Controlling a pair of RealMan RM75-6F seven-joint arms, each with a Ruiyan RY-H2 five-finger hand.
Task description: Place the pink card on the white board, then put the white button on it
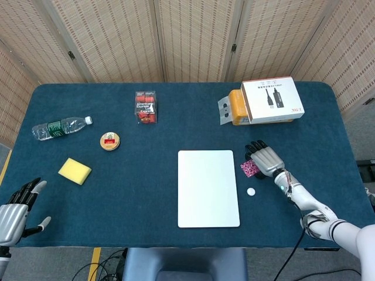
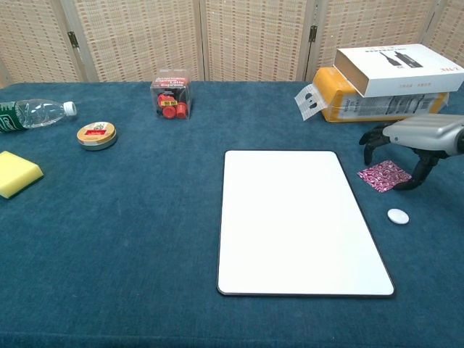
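Note:
The pink patterned card (image 1: 250, 169) (image 2: 383, 175) lies flat on the blue cloth just right of the white board (image 1: 208, 188) (image 2: 300, 220). The small white button (image 1: 251, 191) (image 2: 397, 215) sits on the cloth below the card, near the board's right edge. My right hand (image 1: 266, 158) (image 2: 418, 137) hovers low over the card with fingers spread and curved down around it, holding nothing. My left hand (image 1: 16, 209) is at the table's near left corner, fingers apart and empty; the chest view does not show it.
A white box on a yellow package (image 1: 267, 102) (image 2: 384, 82) stands behind my right hand. At the back sit a clear case of red items (image 1: 146, 107), a round tin (image 1: 109, 141) and a water bottle (image 1: 60, 127), and at the left a yellow sponge (image 1: 75, 171).

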